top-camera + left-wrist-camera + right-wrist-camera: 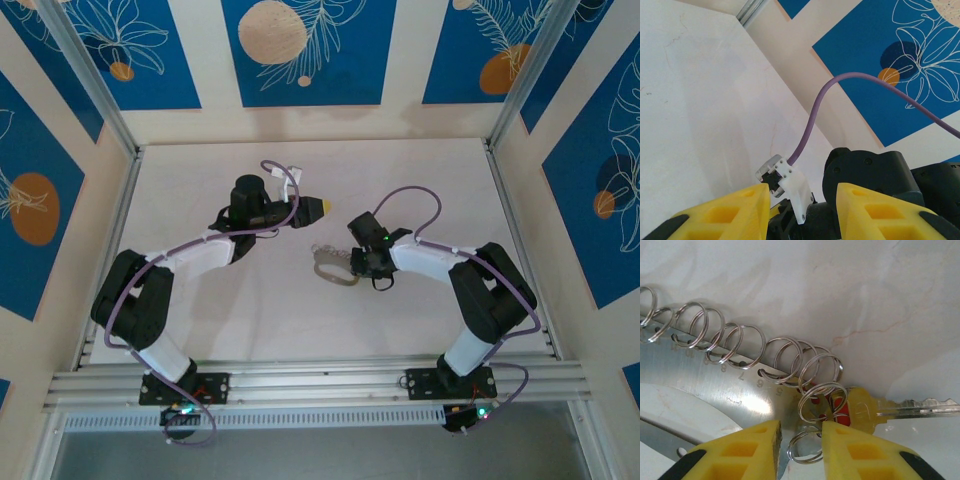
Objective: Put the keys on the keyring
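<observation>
Beside the keyring (700, 385), key (890, 410) lying flat, blade pointing away from it, right claw (800, 434) grasp unclear, left claw (800, 194) released.

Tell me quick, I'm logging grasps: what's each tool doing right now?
Left tool: open, holding nothing.
Right tool: nearly closed around a small ring; real grip cannot be told.

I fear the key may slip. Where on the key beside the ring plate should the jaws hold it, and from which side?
Probably the yellow head, from above: it lies flat and is widest; the silver blade is thin.
</observation>
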Robot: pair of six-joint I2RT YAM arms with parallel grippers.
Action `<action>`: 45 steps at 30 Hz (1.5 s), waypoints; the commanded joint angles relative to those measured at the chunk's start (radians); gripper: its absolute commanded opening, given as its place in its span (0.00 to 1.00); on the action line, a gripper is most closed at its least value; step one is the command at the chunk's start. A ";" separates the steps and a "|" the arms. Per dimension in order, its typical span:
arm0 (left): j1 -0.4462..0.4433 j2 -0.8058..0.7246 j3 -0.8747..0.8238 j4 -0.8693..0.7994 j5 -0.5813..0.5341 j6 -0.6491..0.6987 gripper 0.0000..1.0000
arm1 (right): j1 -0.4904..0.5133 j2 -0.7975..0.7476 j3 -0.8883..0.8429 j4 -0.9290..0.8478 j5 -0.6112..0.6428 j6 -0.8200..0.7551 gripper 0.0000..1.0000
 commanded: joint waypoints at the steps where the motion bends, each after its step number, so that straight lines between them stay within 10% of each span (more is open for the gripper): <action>1: -0.008 -0.021 -0.002 0.023 -0.005 -0.001 0.40 | 0.012 0.018 0.024 -0.052 0.044 -0.010 0.27; 24: -0.009 -0.030 0.005 0.013 -0.004 0.007 0.40 | 0.023 -0.004 0.092 -0.112 0.075 -0.081 0.00; 45: -0.008 -0.064 0.025 -0.040 0.002 0.036 0.40 | -0.185 -0.228 0.143 -0.017 -0.348 -0.082 0.00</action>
